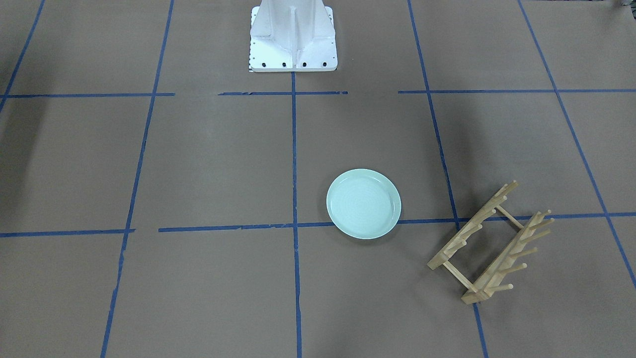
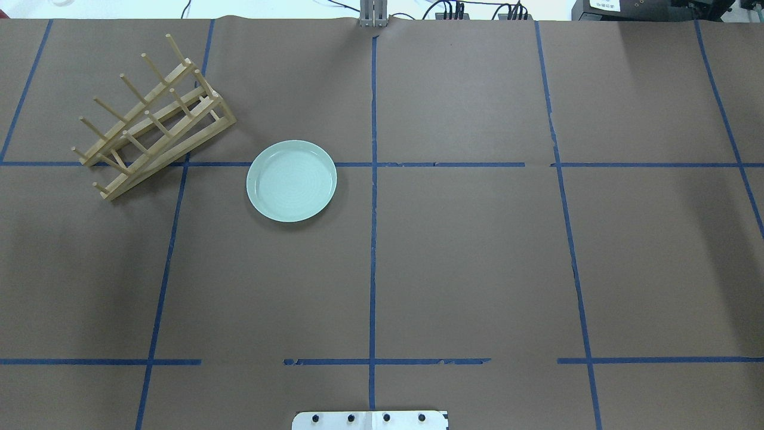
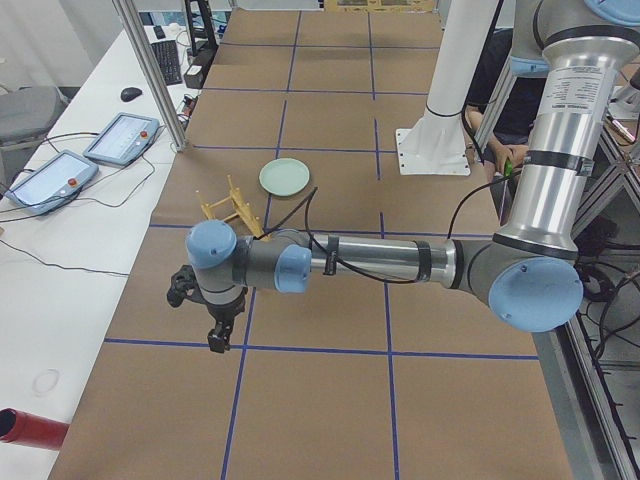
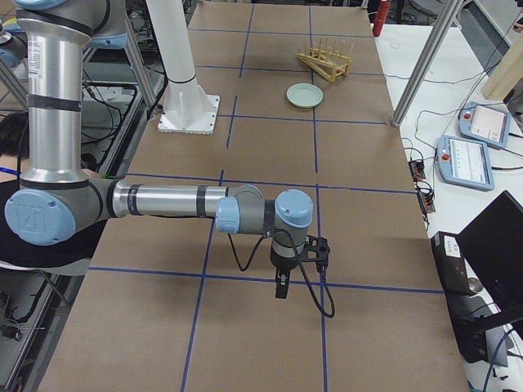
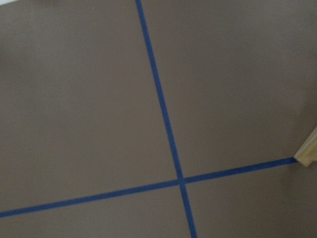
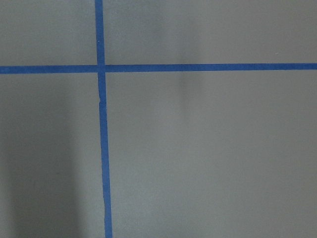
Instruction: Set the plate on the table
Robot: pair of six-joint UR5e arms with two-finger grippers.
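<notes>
The pale mint-green plate (image 1: 363, 204) lies flat and upright on the brown table (image 1: 208, 164), over a blue tape line. It also shows in the overhead view (image 2: 292, 181) and small in both side views (image 3: 285, 177) (image 4: 304, 95). No gripper touches it. My left gripper (image 3: 215, 335) hangs over the table's left end, far from the plate. My right gripper (image 4: 282, 286) hangs over the right end. Both show only in the side views, and both are wide open. The wrist views show bare table and, in the left one, a corner of the wooden rack.
A wooden peg rack (image 2: 152, 119) stands empty beside the plate, toward the robot's left, and its corner shows in the left wrist view (image 5: 308, 151). The white robot base (image 1: 293, 37) stands at the table's near middle. Tablets (image 3: 60, 170) and cables lie on a side bench.
</notes>
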